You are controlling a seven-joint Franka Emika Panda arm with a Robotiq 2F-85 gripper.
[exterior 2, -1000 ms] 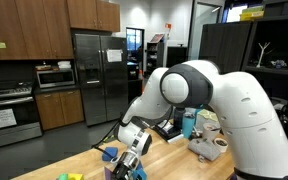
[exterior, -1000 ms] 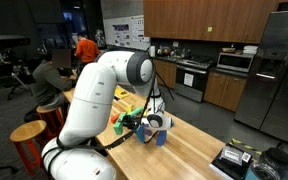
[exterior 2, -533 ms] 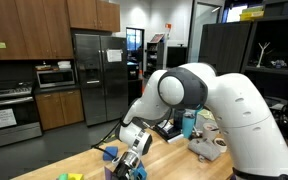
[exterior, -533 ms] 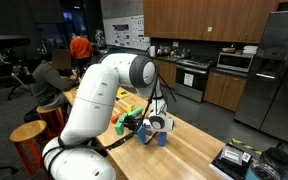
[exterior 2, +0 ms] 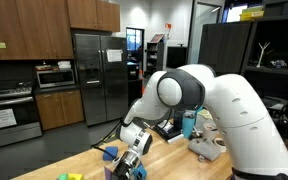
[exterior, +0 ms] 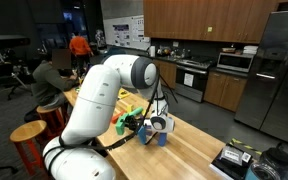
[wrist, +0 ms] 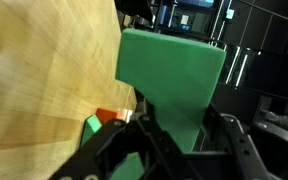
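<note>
A green block (wrist: 170, 68) is held in the pincer (wrist: 181, 122), whose jaws stand about half closed, one against each side of the block's lower part. The block is carried above a wooden table (wrist: 44, 80), and most of it stands out beyond the fingertips.

Since only the lower part of the block is gripped, it could be tilted or levered out of the jaws if its free end were knocked against anything. If the grip were loosened here, the block would likely drop onto the table and tumble away. A small red piece (wrist: 106, 116) and a small green piece (wrist: 92, 126) lie on the table below the pincer, to one side. They could be struck and scattered if the block were lowered without care.

In an exterior view, a blue block (exterior: 162, 138) stands on the table just beside the pincer and slightly below it. It could be tipped over by a sideways sweep of the arm, because so little room is left between them. No container is seen near the pincer.
</note>
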